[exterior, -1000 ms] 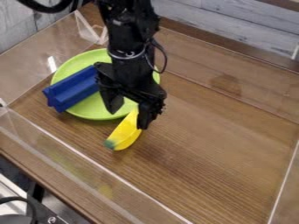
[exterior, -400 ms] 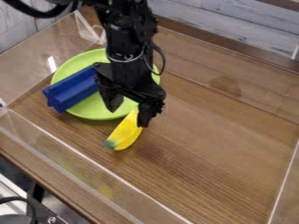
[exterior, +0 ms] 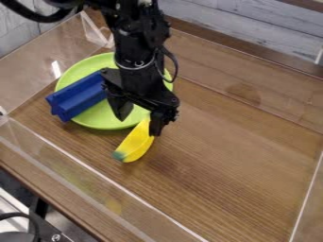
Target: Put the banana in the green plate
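The small yellow banana (exterior: 135, 144) lies on the wooden table, its greenish tip pointing toward the front left, just off the green plate's near right edge. The lime-green plate (exterior: 91, 115) sits at the back left, partly covered by a blue ridged block (exterior: 78, 95) and by the arm. My black gripper (exterior: 140, 117) points straight down over the banana's upper end. Its jaws are open, one finger (exterior: 161, 121) to the right of the banana's top and the other finger (exterior: 121, 112) over the plate's edge. Nothing is gripped.
Clear acrylic walls (exterior: 51, 161) fence the table on the front and left, and a clear panel (exterior: 311, 203) stands at the right. The arm's black column (exterior: 139, 43) rises over the plate. Bare wood (exterior: 240, 142) stretches to the right of the banana.
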Available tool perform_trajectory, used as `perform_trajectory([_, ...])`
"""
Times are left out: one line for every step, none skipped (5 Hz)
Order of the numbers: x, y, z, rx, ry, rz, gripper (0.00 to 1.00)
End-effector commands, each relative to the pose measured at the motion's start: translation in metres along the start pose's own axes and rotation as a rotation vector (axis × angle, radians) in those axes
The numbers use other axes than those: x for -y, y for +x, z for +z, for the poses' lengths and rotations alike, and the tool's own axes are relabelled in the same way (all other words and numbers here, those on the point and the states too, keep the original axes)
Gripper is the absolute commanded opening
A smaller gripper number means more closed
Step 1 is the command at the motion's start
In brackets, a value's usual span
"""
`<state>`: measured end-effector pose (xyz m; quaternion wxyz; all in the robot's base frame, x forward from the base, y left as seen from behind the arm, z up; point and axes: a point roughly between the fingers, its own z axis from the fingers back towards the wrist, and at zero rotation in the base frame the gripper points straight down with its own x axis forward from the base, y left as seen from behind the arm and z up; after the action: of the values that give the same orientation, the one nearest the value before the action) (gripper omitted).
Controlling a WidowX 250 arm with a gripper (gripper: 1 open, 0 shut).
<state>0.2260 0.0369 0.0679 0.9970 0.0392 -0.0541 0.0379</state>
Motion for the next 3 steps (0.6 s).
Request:
perform_trajectory([-0.0032, 0.0039, 0.0018, 0.031, 0.012, 0.018, 1.0])
perform_trajectory([-0.0035, 0.0042, -0.0011, 0.037, 0.019, 0.027, 1.0])
perform_trajectory([-0.0037, 0.0044, -0.0043, 0.043, 0.025, 0.035, 1.0])
